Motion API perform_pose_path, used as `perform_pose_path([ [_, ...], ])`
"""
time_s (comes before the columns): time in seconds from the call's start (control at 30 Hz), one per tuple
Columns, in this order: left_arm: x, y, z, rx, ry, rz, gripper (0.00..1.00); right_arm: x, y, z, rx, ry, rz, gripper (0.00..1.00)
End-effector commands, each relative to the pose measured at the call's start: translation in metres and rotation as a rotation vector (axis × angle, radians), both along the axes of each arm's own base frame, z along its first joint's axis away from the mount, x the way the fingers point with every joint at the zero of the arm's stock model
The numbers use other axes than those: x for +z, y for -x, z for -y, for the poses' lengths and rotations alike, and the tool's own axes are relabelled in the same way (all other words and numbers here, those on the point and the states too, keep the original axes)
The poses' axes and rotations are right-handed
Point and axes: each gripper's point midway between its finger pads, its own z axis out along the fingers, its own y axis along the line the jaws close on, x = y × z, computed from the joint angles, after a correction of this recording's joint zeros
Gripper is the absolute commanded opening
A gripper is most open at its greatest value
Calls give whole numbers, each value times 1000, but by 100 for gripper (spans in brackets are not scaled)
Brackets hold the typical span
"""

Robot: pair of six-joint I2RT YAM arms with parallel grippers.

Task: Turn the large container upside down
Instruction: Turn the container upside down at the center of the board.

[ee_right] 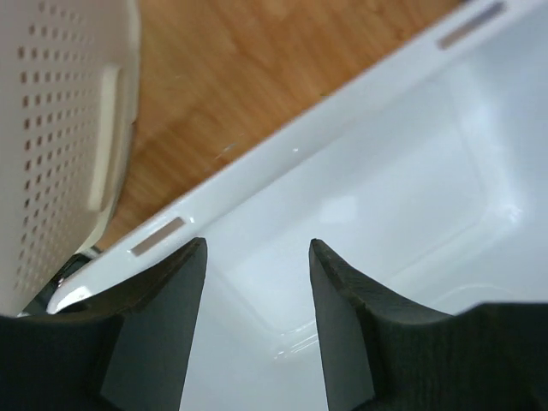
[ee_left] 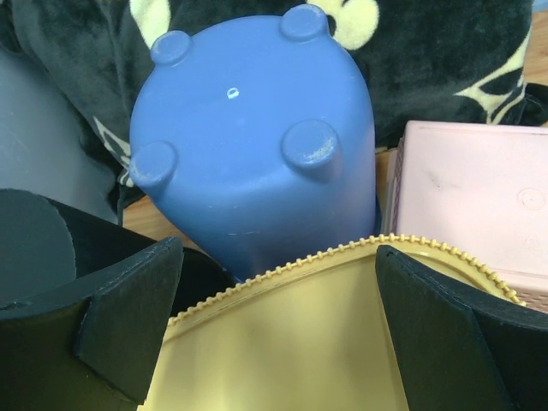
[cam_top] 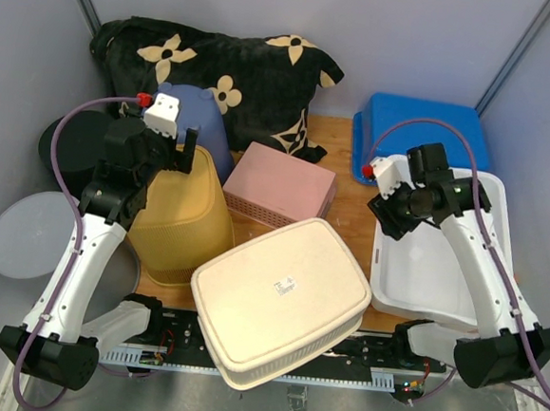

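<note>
A: At the left edge of the tabletop [cam_top: 347, 197], a grey round bin stands. Next, the left pincer [ee_left: 274, 274] hangs released over the yellow basket [cam_top: 183, 222]. Its fingers are spread, with the beaded rim showing between them, and they grip nothing. An upturned blue bin [ee_left: 257, 137], feet up, stands just behind.

B: And the task item?

A: The large cream container [cam_top: 282, 297] is front centre, between the two arms and ahead of the pink box [cam_top: 281, 185]. Its base faces up and a sticker shows on it. It sits canted rather than flat. The near edge seems to ride on the arms' base rail, and the left corner is against or over the yellow basket; I cannot tell which.

B: So is it flipped?

A: Judged so, but not settled. Further right, the right pincer [ee_right: 257, 257] is also released. It is poised above the inside of the white tub [cam_top: 437, 271], just past the tub's rim, and not touching it as far as the wrist view shows.

B: Risks?

A: Three.
1. The cant: a nudge from either arm could slide the cream container off the rail toward the near edge, or tip it back over.
2. If the right pincer drops and clenches where it is, it takes the white tub's wall, which is the wrong item, and drags the tub into the cream container's perforated side.
3. If the left pincer descends, it presses the yellow basket, which may be propping the cream container, so the support shifts.

B: Remedy?

A: Clear both arms upward before any sideways travel.
</note>
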Motion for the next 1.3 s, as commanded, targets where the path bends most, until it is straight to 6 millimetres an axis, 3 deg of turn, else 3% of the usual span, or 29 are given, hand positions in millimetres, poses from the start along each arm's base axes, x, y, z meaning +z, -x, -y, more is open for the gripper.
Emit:
perform_pose_path([
  [0.0, -64, 28, -32, 125, -73, -239, 99, 43, -29, 32, -222, -27, 273, 54],
  [0.2, -8, 31, -79, 308, 12, -92, 99, 67, -15, 68, -394, -199, 461, 56],
  [0.43, 71, 50, -92, 348, -49, 71, 99, 32, 11, 58, -442, -333, 362, 58],
  [0.53, 85, 64, -85, 288, -68, 48, 99, 20, 17, 56, -464, -393, 318, 57],
  [0.63, 88, 84, -65, 168, -51, 33, 99, 19, 21, 60, -515, -462, 335, 58],
  [0.73, 76, 99, -56, 120, -27, 27, 99, 19, 22, 64, -551, -475, 360, 58],
  [0.9, 34, 94, -50, 105, 47, -67, 99, 23, 22, 68, -582, -470, 377, 58],
  [1.13, 25, 93, -15, -105, 191, -134, 99, 28, 26, 80, -655, -434, 437, 58],
  [1.27, 29, 88, -30, -26, 158, -132, 99, 24, 29, 99, -728, -344, 431, 58],
])
